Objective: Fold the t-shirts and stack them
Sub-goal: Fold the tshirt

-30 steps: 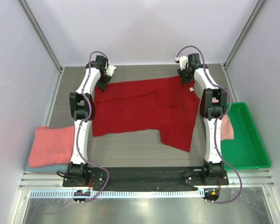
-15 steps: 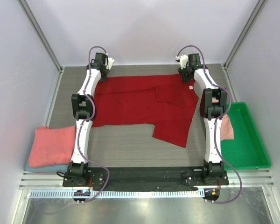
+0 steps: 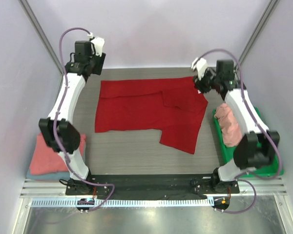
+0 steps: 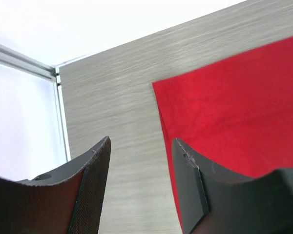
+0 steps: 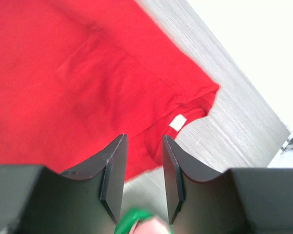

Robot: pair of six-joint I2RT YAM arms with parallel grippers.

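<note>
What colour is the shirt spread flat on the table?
The t-shirt is plain deep red, clearest in the top external view.

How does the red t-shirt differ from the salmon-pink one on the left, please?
The red t-shirt lies spread wide; the salmon-pink t-shirt is folded compact. The red lies alone; the pink tops a blue-grey shirt. Both are plain cloth.

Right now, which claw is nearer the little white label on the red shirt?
Right. The right gripper hangs close by the white label on the red t-shirt's far right edge; the left gripper is off its far left corner, across the shirt.
</note>
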